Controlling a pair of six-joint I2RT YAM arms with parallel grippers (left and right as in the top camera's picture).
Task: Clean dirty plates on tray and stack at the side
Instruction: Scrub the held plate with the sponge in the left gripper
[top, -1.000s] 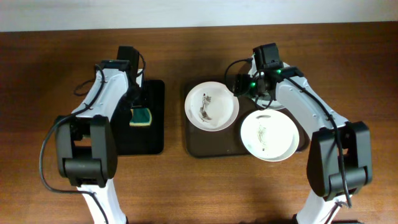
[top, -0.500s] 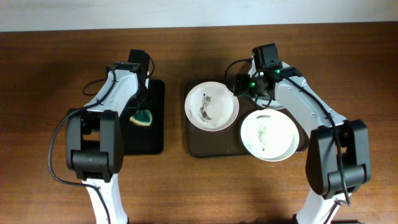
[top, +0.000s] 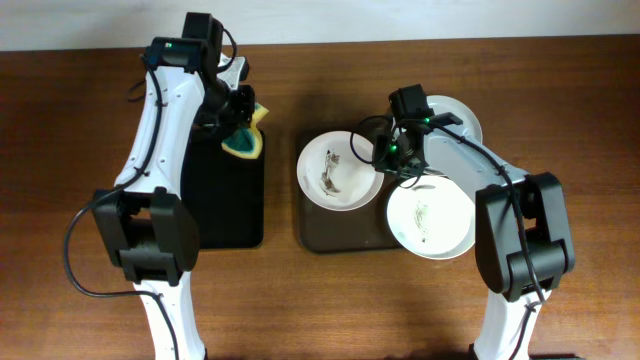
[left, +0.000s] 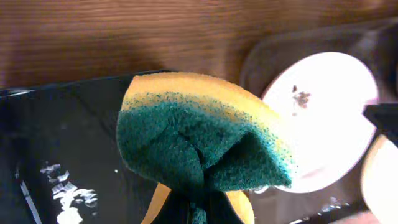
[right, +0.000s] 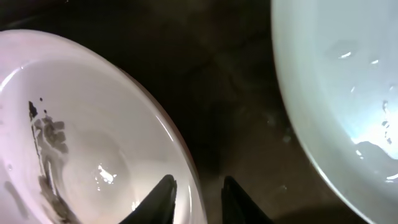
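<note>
My left gripper (top: 238, 122) is shut on a yellow and green sponge (top: 245, 143) (left: 199, 137), held off the table by the back corner of the black tray. On the brown tray (top: 325, 235) lie a smeared plate (top: 335, 172) (right: 81, 124) at the left and a faintly smeared plate (top: 432, 217) at the front right. A clean-looking plate (top: 458, 115) (right: 348, 93) sits at the back right, partly behind my right arm. My right gripper (top: 384, 160) (right: 198, 180) straddles the left plate's right rim, one finger inside and one outside, with a gap still showing.
The narrow black tray (top: 225, 200) (left: 56, 137) lies left of the brown one, wet in places. Bare wooden table (top: 560, 120) surrounds both trays. My two arms reach in from the front edge, on either side of the two trays.
My left gripper shut on the sponge and lifted it from the black tray toward the back right. My right gripper moved left to the smeared plate's rim and narrowed its jaws.
</note>
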